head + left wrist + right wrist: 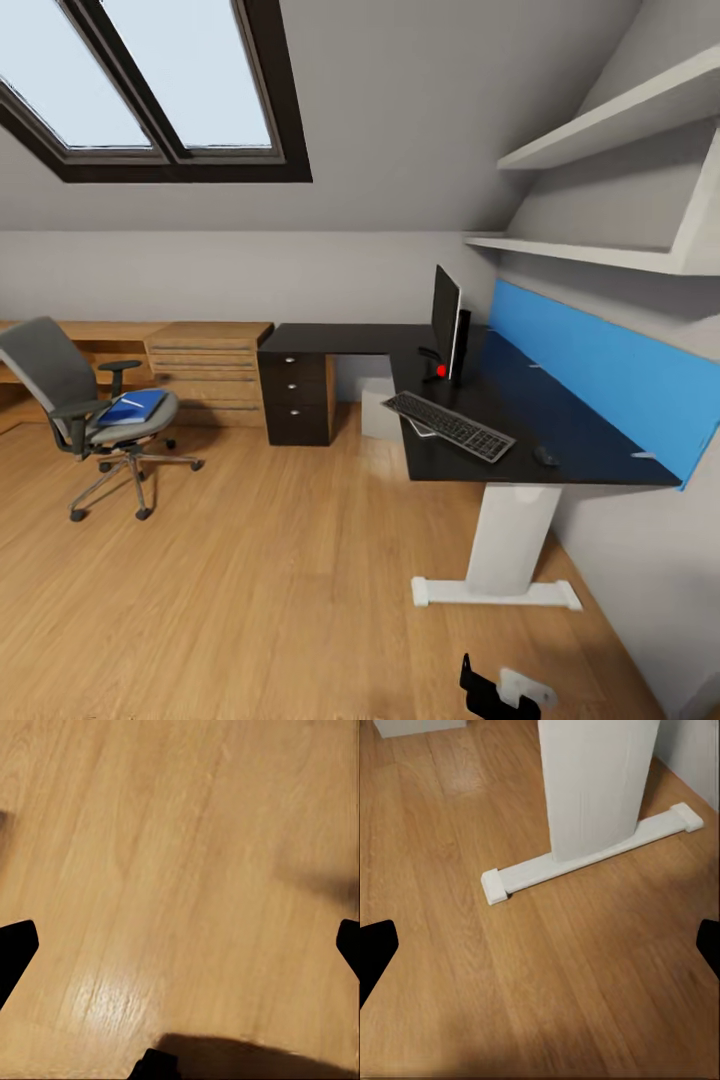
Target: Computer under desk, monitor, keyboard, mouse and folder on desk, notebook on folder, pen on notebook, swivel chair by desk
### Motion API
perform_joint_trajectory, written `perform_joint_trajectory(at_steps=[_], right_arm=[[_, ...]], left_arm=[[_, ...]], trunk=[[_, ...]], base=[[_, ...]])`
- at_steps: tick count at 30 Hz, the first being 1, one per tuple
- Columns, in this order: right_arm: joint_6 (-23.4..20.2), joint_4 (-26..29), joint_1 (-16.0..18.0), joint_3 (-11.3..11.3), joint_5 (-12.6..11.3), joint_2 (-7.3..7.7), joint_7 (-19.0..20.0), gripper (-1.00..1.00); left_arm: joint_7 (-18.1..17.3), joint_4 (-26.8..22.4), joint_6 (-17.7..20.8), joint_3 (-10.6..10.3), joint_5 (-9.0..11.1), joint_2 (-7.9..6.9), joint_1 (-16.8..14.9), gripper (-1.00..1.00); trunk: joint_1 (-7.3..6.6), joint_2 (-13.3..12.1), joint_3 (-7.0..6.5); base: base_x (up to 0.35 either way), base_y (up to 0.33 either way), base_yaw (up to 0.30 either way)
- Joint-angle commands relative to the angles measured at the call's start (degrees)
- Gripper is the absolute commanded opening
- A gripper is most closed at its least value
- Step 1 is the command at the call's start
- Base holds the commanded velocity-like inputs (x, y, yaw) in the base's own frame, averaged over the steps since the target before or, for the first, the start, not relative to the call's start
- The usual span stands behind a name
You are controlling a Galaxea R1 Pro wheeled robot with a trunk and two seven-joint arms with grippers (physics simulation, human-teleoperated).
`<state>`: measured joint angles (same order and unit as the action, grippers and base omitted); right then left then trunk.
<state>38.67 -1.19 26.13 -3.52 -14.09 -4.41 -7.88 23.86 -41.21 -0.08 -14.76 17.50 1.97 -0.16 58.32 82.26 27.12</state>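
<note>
Skylight (150,85), white wall shelves (610,190), light-wood drawer chest (205,375)

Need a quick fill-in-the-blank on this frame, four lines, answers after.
1. The blue folder lies on the seat of the ____.
2. The keyboard lies on the ____.
3. The mouse sits between the keyboard and the desk's ____ back panel.
4. Both wrist cameras look down at the ____ floor.

Answers: swivel chair; desk; blue; wooden
</note>
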Motion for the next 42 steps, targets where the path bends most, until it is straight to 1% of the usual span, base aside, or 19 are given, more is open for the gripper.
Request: perform_joint_trajectory(at_steps=[1,8,11,15,16,19,20,22,23,28,31,38,40,41,42], right_arm=[[0.2,-0.1,0.1,-0.3,0.2,-0.01,0.0,1.00],[0.3,-0.1,0.1,-0.3,0.2,-0.10,0.0,1.00],[0.3,-0.2,0.1,-0.3,0.2,-0.45,0.0,1.00],[0.3,-0.1,0.1,-0.3,0.2,-0.53,0.1,1.00],[0.3,-0.1,0.1,-0.3,0.2,-0.59,0.1,1.00],[0.3,-0.1,0.1,-0.3,0.2,-0.60,0.1,1.00],[0.3,-0.1,0.1,-0.3,0.2,-0.55,0.1,1.00],[0.3,-0.1,0.1,-0.3,0.2,-0.53,0.1,1.00],[0.3,-0.1,0.1,-0.3,0.2,-0.47,0.1,1.00],[0.2,-0.1,0.1,-0.3,0.3,-0.38,0.0,1.00],[0.3,-0.1,0.1,-0.3,0.3,-0.31,0.0,1.00],[0.9,1.6,0.1,-0.1,0.4,1.03,0.1,1.00],[0.7,3.1,0.1,-0.1,0.4,1.82,0.0,1.00],[0.3,5.0,0.1,-0.1,0.5,2.76,0.0,1.00],[-0.2,6.1,0.1,-0.2,0.5,3.25,0.0,1.00]], left_arm=[[0.4,-0.1,0.0,-0.3,0.5,-0.04,0.0,1.00],[0.4,-0.1,0.0,-0.2,0.5,-0.04,0.0,1.00],[0.2,-0.1,-0.1,-0.1,0.6,-0.12,0.0,1.00],[0.1,-0.1,-0.1,-0.1,0.6,-0.12,0.0,1.00],[0.1,3.7,0.4,-0.1,0.7,0.47,-0.1,1.00],[0.0,5.7,0.5,-0.1,0.7,0.64,-0.3,1.00],[0.0,8.2,0.4,-0.1,0.7,0.68,-1.2,1.00],[-0.1,9.9,0.2,-0.1,0.8,0.67,-2.0,1.00],[-0.3,12.3,0.1,0.0,0.9,0.61,-3.6,1.00],[-1.1,13.6,-0.1,0.1,0.9,0.52,-4.7,1.00],[-1.2,13.7,-0.1,0.1,1.0,0.51,-4.8,1.00],[-1.3,13.8,-0.2,0.1,1.0,0.49,-4.8,1.00],[-1.3,13.8,-0.2,0.1,1.0,0.49,-4.8,1.00],[-1.3,13.8,-0.2,0.1,1.0,0.49,-4.8,1.00],[-1.3,13.8,-0.2,0.1,1.0,0.49,-4.8,1.00]], trunk=[[-0.26,-0.4,-0.13],[-1.79,-3.2,-1.39],[-2.45,-4.4,-1.92],[-3.33,-6.0,-2.64],[-3.55,-6.4,-2.82],[-4.21,-7.6,-3.36],[-4.43,-8.0,-3.54],[-4.87,-8.8,-3.90],[-5.09,-9.2,-4.08],[-6.19,-11.2,-4.98],[-6.84,-12.4,-5.52],[-8.38,-15.2,-6.77],[-8.82,-16.0,-7.13],[-9.04,-16.4,-7.31],[-9.26,-16.8,-7.49]], base=[[-0.260,-0.258,-0.002],[-0.237,-0.248,-0.001],[-0.038,-0.042,0.000],[-0.014,-0.016,0.000],[0.000,0.000,0.000],[0.000,0.000,0.000],[0.000,0.000,0.000],[0.000,0.000,0.000],[0.000,0.000,0.000],[0.000,0.000,0.000],[0.000,0.000,0.000],[0.000,0.000,0.000],[0.000,0.000,0.000],[0.000,0.000,0.000],[0.000,0.000,0.000]])
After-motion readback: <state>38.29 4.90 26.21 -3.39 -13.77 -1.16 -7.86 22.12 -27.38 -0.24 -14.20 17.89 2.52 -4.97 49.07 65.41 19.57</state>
